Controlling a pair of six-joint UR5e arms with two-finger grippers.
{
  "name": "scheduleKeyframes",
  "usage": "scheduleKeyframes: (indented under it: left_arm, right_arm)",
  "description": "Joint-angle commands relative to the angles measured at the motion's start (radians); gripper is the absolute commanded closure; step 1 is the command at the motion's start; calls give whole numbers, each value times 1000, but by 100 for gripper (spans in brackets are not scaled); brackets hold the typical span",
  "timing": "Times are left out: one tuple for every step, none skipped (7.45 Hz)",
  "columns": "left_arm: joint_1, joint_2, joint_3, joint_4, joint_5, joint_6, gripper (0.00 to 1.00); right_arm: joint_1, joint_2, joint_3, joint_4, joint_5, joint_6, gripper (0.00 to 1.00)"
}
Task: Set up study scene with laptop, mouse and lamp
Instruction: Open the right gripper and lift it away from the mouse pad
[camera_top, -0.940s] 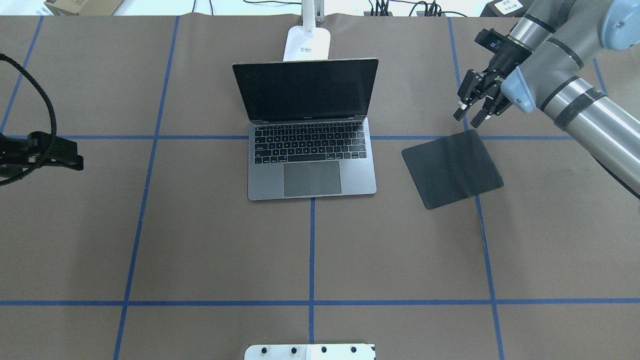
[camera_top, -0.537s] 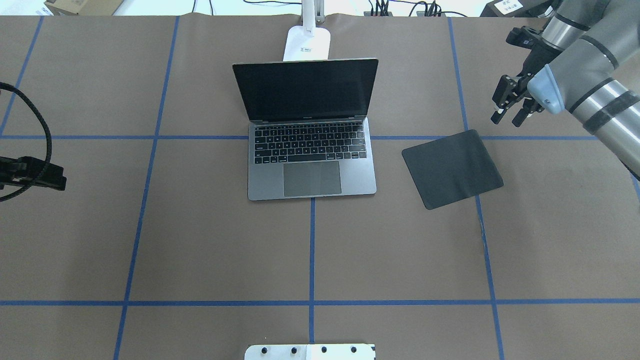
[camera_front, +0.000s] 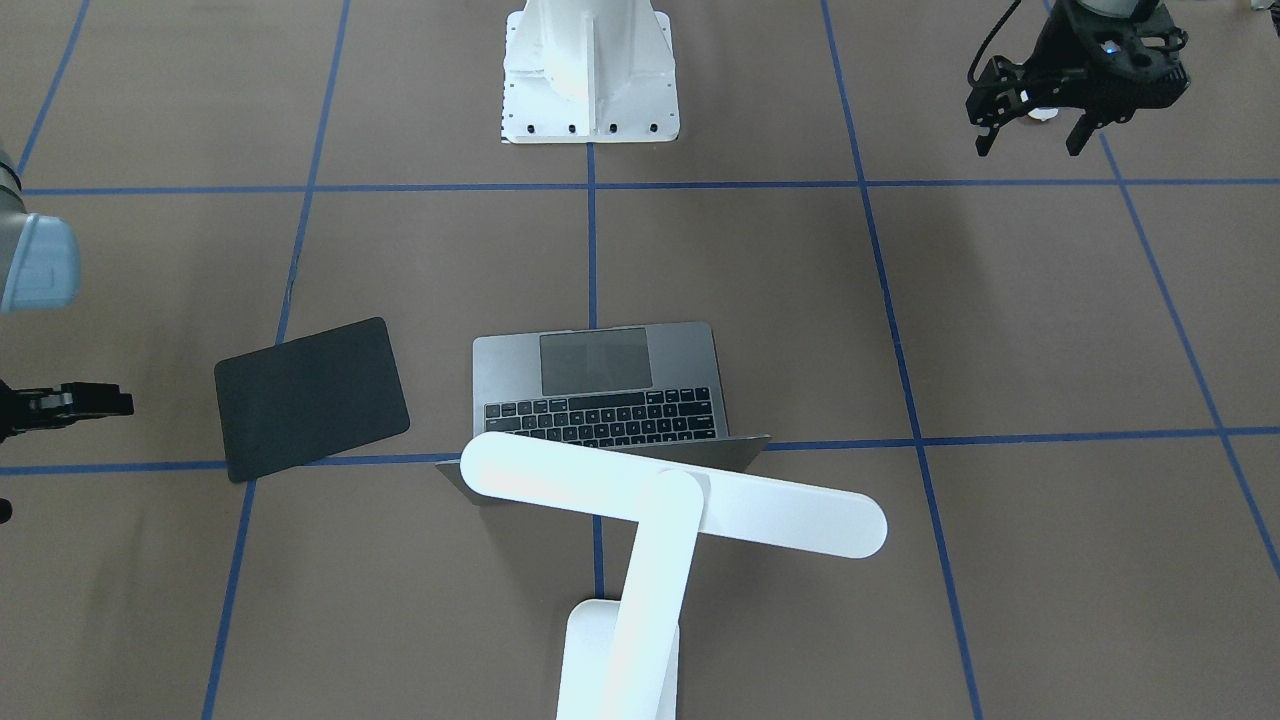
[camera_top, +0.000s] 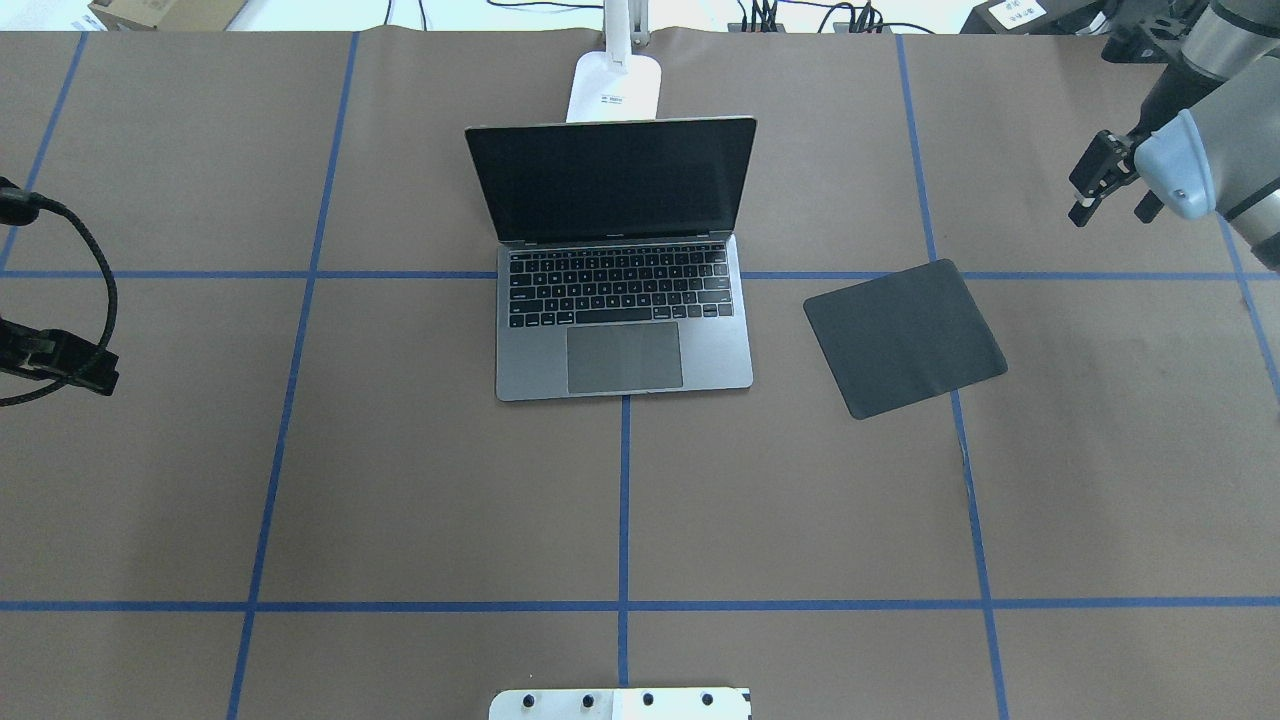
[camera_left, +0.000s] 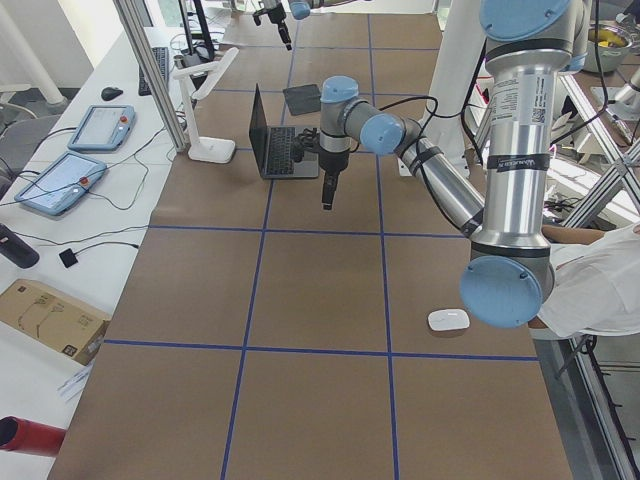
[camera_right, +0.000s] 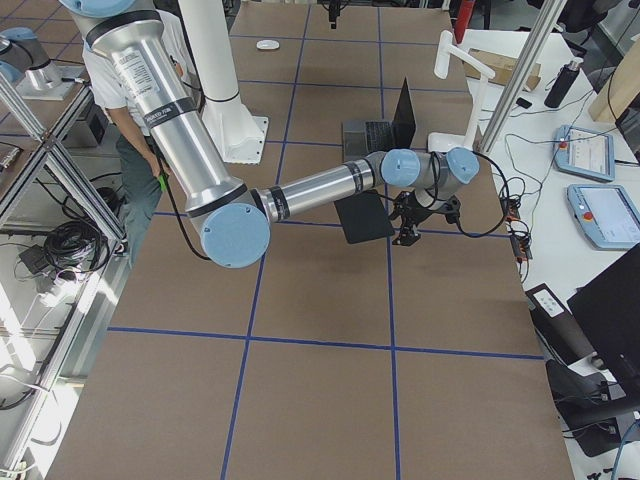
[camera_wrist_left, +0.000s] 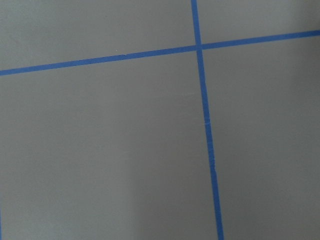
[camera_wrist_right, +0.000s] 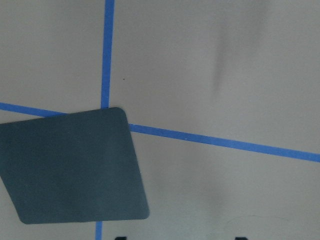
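Observation:
The laptop (camera_top: 620, 300) stands open at the table's middle, screen dark. Behind it is the lamp (camera_top: 613, 88), whose bar head (camera_front: 672, 495) reaches over the lid. The mouse (camera_left: 448, 320) lies on the table near the robot's base on my left side, also in the exterior right view as the mouse (camera_right: 267, 44). My left gripper (camera_front: 1032, 140) hangs open and empty above the table near the mouse. My right gripper (camera_top: 1110, 210) is open and empty, up and to the right of the black mat (camera_top: 905, 338).
The white bolted pedestal (camera_front: 590, 70) stands at the robot's side of the table. A person (camera_left: 600, 290) is beside the base. Tablets, cables and a box (camera_left: 50, 315) lie beyond the table's far edge.
My right gripper has swung right, away from the laptop and mat, staying open. The left gripper has drawn back toward the view's left edge. Laptop, lamp and mat have not moved.

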Motion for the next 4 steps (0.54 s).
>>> scheduleKeyframes:
  left_arm:
    - [-35,123,72,-180,-42,81,0]
    - [-37,228,97,-344,-43,72,0]
    - [-38,321,96,-419,-45,69,0]
    - [-69,400,96,-476,-69,61,0]
  right_arm:
    - [9,-45,88,10,-101,1,1]
    - [9,-77,92,78,-102,4,1]
    - [9,-103,89,141,-103,4,1]
    - [9,-105,91,147,-102,4,1]
